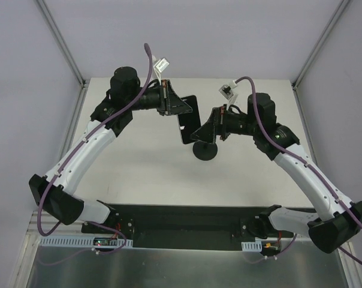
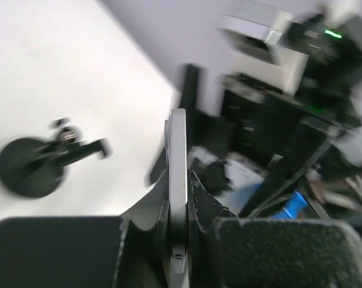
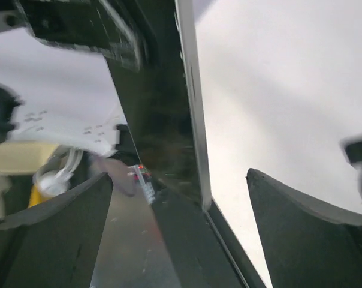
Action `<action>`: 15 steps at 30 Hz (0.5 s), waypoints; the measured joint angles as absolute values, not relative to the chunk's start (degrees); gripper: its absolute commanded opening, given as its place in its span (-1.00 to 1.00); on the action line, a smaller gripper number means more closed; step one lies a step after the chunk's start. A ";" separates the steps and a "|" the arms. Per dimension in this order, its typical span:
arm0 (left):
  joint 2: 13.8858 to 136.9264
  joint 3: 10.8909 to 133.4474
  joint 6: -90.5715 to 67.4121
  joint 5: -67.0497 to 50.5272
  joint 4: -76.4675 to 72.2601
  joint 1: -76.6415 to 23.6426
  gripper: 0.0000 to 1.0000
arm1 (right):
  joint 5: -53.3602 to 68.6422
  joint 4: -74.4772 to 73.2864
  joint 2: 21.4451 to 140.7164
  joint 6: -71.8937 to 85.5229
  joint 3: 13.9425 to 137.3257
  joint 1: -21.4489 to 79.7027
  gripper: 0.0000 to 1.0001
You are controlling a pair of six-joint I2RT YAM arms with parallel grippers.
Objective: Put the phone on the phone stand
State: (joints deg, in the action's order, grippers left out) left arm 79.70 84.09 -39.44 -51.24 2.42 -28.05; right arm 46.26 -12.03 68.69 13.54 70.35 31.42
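Note:
The phone (image 1: pixel 189 117), a thin black slab, hangs roughly flat in the air over the middle of the table. My left gripper (image 1: pixel 180 109) is shut on its upper end; in the left wrist view the pads press both faces of the phone (image 2: pixel 178 156) inside the gripper (image 2: pixel 180 201). My right gripper (image 1: pixel 200 132) stands open around the lower end. In the right wrist view the phone (image 3: pixel 169 114) sits between the spread fingers (image 3: pixel 301 228) of that gripper (image 3: pixel 180 175), with a gap on each side. The phone stand (image 1: pixel 205 150) rests on the table just below, also in the left wrist view (image 2: pixel 34 165).
White table (image 1: pixel 139 174) with walls on three sides. Both arms reach inward from the near edge and meet close together over the stand. The right arm's wrist (image 2: pixel 325 66) fills the far side of the left wrist view.

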 measured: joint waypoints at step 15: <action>70.15 81.58 -27.18 -10.37 29.87 -26.92 -1.00 | -6.17 -45.19 73.41 15.46 79.02 38.92 0.21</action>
